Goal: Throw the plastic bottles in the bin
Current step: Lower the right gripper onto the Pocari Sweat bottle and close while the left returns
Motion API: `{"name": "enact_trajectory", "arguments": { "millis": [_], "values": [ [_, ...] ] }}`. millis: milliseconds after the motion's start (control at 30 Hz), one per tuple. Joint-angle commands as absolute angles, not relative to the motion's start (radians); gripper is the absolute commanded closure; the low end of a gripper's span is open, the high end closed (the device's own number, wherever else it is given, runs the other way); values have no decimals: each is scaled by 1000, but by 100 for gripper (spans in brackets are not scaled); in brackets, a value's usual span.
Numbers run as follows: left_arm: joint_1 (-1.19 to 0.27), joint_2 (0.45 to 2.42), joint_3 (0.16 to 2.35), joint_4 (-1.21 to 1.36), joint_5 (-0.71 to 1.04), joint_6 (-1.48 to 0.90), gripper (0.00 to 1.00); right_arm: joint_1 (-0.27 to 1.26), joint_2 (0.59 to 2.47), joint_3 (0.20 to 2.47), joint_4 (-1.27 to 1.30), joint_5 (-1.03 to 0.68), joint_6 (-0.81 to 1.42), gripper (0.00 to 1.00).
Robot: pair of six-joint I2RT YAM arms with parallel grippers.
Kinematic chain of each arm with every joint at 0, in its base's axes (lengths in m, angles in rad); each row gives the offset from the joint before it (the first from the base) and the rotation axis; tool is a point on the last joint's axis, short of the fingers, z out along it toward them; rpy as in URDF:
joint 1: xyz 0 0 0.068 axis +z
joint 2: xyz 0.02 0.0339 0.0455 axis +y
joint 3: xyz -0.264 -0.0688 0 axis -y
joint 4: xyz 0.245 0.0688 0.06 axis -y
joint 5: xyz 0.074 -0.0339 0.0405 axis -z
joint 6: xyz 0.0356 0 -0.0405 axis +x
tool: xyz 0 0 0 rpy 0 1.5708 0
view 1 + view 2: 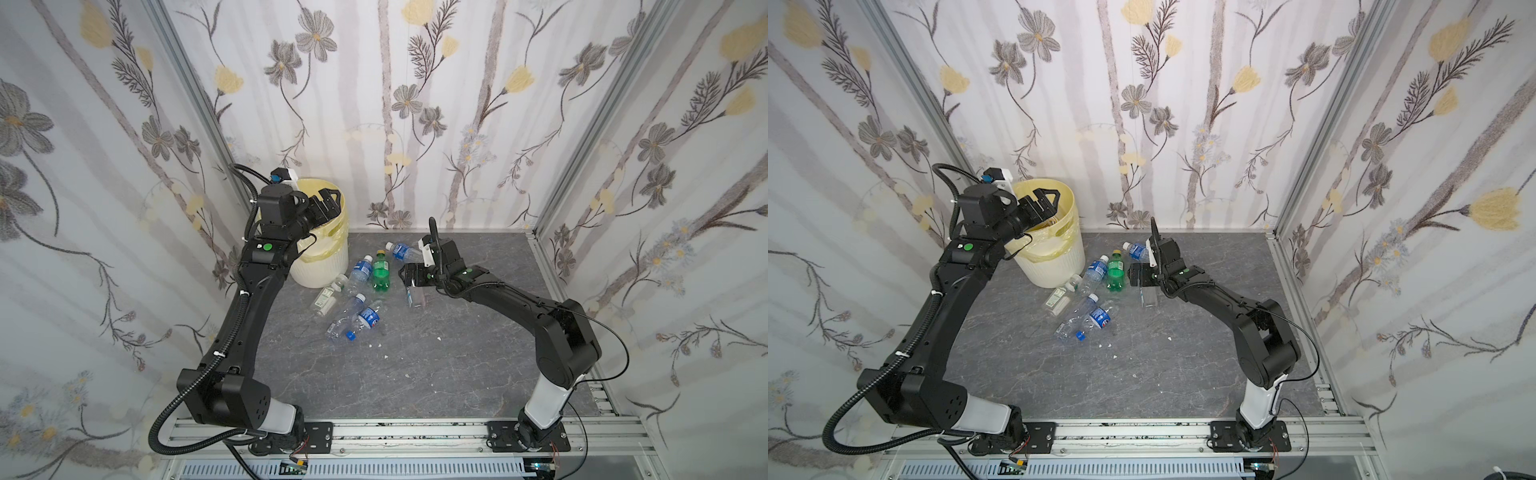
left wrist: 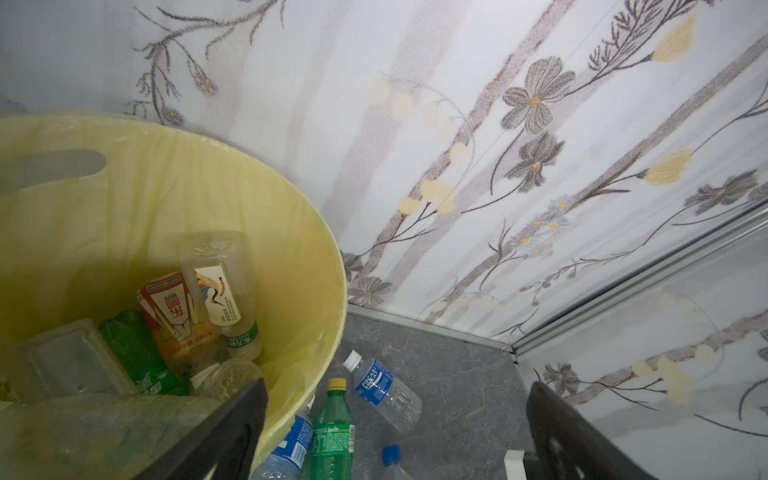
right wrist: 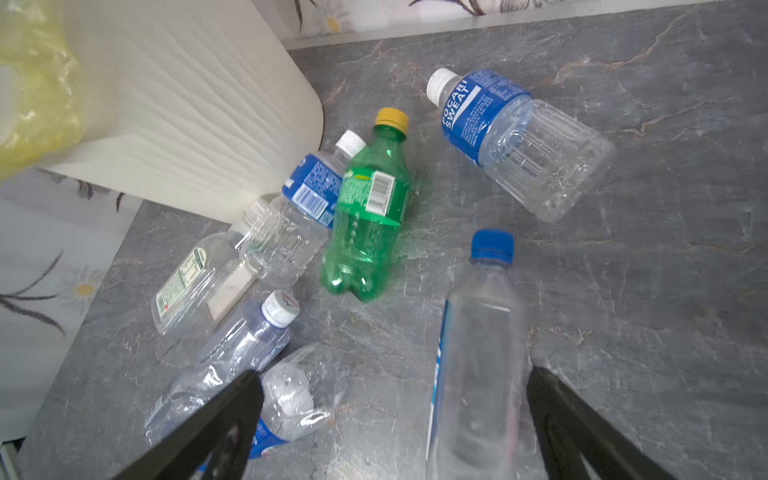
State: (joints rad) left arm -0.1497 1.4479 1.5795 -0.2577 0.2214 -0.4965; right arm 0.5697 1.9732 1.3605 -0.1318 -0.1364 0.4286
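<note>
The left arm is raised and bent, its pincer (image 1: 328, 201) spread wide and empty over the bin (image 1: 320, 270), which holds several bottles (image 2: 199, 316). The right arm stretches low over the surface (image 1: 415, 374), its pincer (image 1: 409, 277) wide open and gripping nothing. A clear blue-capped bottle (image 3: 482, 353) lies between its fingers (image 3: 232, 407), and loose bottles (image 1: 360, 268) lie beside the bin.

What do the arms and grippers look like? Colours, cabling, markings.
Both arms are black with a white segment above the base: left arm, right arm. Each carries a green dot near the wrist. The left has ribbed black conduit held by white zip ties; the right, thinner black cable. The left gripper and right gripper are black, each with a white camera bracket.
</note>
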Motion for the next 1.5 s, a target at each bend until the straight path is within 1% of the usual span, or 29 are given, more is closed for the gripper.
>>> {"name": "enact_trajectory", "arguments": {
  "millis": [0,133,300,400,600,800,967,1067,1333,1467],
  "values": [
    [-165,1425,1550,-227,202,-486,0,554,2054,1446,-115,-183,423,0],
    [-183,1410,1494,-225,223,-494,0,549,2150,1554,-151,-167,425,0],
    [-222,1409,1441,-225,228,-498,0,551,2222,1615,-156,-180,436,0],
    [-245,1405,1421,-223,222,-513,0,551,2269,1660,-187,-145,427,0],
    [-291,1398,1381,-219,217,-527,0,508,2281,1721,-186,-102,385,0],
    [-310,1391,1344,-212,211,-519,0,458,2360,1899,-224,-65,356,0],
    [-321,1404,1333,-206,224,-524,0,431,2558,2178,-362,-76,338,0],
    [-332,1420,1330,-203,236,-522,0,412,2629,2263,-373,-84,339,0],
    [-356,1466,1318,-198,229,-506,0,390,2679,2287,-356,-106,328,0],
    [-360,1479,1315,-198,219,-504,0,389,2704,2287,-354,-147,338,0]
  ]
}}
